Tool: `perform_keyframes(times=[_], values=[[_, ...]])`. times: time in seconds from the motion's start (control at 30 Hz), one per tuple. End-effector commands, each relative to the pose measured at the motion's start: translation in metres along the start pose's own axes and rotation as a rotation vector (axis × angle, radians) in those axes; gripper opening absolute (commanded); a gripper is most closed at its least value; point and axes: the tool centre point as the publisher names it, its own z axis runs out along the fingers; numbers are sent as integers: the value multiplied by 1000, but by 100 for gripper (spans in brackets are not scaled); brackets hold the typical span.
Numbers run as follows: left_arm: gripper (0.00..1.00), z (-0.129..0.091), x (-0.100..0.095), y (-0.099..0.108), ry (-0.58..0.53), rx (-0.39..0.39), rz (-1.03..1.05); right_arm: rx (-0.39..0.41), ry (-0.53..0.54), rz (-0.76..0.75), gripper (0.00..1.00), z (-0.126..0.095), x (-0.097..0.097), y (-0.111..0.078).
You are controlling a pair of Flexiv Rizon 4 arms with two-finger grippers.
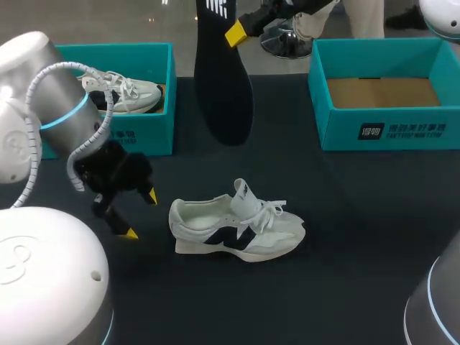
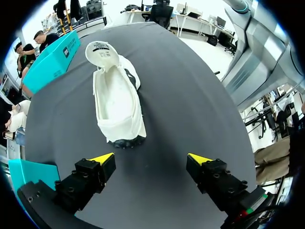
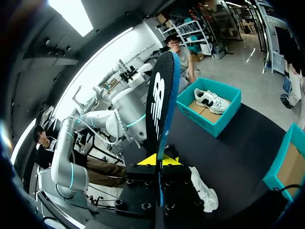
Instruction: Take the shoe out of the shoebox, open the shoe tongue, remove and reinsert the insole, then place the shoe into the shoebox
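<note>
A white shoe [image 1: 237,230] with a dark side mark lies on its sole mid-table, tongue pulled up. In the left wrist view the shoe [image 2: 116,100] lies ahead of my left gripper [image 2: 150,160], heel end nearest. That gripper [image 1: 140,214] stands open just left of the heel, touching nothing. The black insole [image 1: 223,72] hangs high above the table's far side, my right gripper [image 1: 235,32] shut on its upper end. In the right wrist view the insole [image 3: 159,109] stands up from between the shut fingers of the right gripper [image 3: 159,160], with the shoe [image 3: 202,191] far below.
A teal shoebox [image 1: 154,61] at the back left holds another white shoe [image 1: 118,93]. An empty teal shoebox [image 1: 388,126] with a brown floor stands at the back right. The tabletop is dark cloth.
</note>
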Motion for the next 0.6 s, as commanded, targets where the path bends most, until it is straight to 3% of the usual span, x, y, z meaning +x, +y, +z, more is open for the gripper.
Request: perform_keyframes(times=[0.03,0.33,0.6], values=[[100,-4,2,-6,-23,-18,10,2,-2,1,0,1,0,1],[100,-11,-22,-31,-27,-33,-10,2,-2,1,0,1,0,1],[100,7,-49,-70,-65,-36,0,2,-2,1,0,1,0,1]])
